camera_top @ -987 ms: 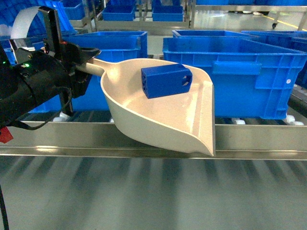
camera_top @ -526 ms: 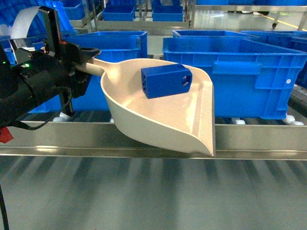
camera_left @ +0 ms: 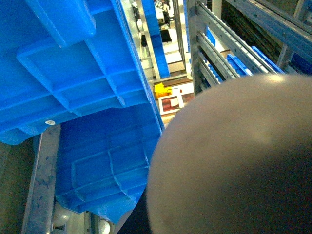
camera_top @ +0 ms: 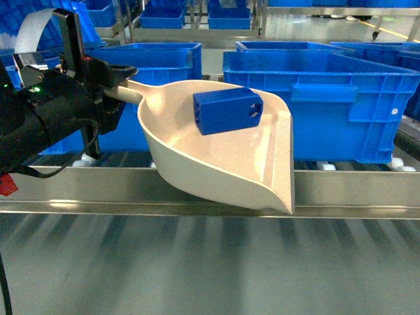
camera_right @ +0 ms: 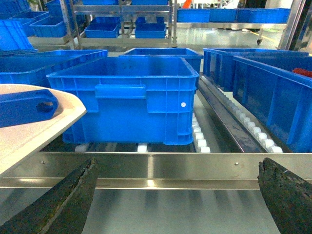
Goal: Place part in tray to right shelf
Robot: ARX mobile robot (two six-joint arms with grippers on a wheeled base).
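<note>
The beige tray (camera_top: 216,157) is held tilted over the right shelf's front rail (camera_top: 354,187), its flat lip pointing down to the right. My left gripper (camera_top: 115,82) is shut on its handle at the left. The bright-blue part (camera_top: 227,110) lies inside the tray, holes facing right. In the left wrist view the tray's rounded back (camera_left: 234,161) fills the lower right and hides the jaws. The right wrist view catches the part (camera_right: 24,108) and tray (camera_right: 29,136) at its left edge. My right gripper (camera_right: 178,190) is open and empty, below the rail (camera_right: 156,165).
Large blue crates (camera_top: 321,105) stand on the shelf's white rollers right behind the tray; another blue crate (camera_top: 151,72) is at the back left. More crates (camera_right: 273,92) line the right side, with further racks behind. Grey floor lies in front of the rail.
</note>
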